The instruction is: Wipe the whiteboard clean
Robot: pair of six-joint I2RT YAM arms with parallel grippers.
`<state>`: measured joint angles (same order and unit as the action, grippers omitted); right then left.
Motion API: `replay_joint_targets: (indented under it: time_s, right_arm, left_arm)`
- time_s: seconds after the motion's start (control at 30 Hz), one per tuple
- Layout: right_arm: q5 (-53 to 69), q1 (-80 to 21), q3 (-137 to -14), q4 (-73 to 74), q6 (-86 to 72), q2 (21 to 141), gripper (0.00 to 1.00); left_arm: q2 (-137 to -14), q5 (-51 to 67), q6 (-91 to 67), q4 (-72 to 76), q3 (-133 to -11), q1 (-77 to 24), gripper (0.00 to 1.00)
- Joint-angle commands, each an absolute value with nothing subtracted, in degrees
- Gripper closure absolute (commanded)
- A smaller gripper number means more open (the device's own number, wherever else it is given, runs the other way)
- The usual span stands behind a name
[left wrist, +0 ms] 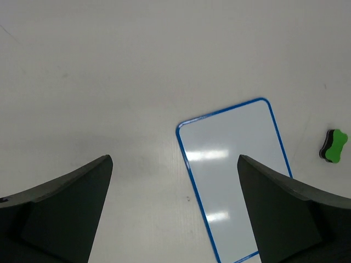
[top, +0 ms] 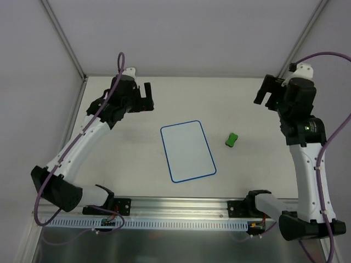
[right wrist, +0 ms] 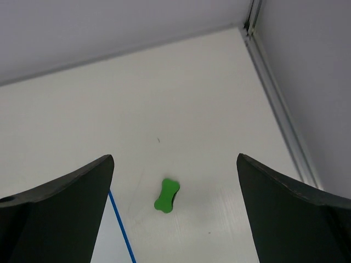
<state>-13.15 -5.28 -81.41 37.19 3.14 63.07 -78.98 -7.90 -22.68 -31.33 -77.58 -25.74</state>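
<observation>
Left gripper (top: 143, 97): fingers spread wide with nothing between them, raised over the far left of the table (top: 126, 164), well apart from the board.
Right gripper (top: 266, 93): also parted and empty, raised at the far right.
Whiteboard (top: 188, 150): lies flat mid-table between the two arms, slightly skewed. Its face shows only glare, with no writing I can make out.
Eraser (top: 232, 139): small green waisted block to the right of the board, near it but not touching.
Handling: the board looks thin, stiff and light, so it would likely skate on the smooth tabletop under a wipe.
Hold: it lies too flat to pinch easily. Pinning a corner from above seems safer, and the eraser is best pinched across its narrow waist.
</observation>
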Motion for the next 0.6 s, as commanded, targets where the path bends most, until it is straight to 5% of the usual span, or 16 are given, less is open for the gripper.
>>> replay_joint_targets:
  time_s: [0.0, 0.57]
  right_arm:
    - [-14.9, -4.8, -87.3, 39.6, 11.4, 59.0, 0.01]
    - [-15.3, -4.8, -93.4, 39.3, 20.2, 42.8, 0.01]
  left_arm:
    - [-71.6, -15.5, -12.4, -35.1, -83.0, -25.1, 0.01]
    - [-47.3, -28.9, -0.5, -34.9, -97.3, -25.0, 0.01]
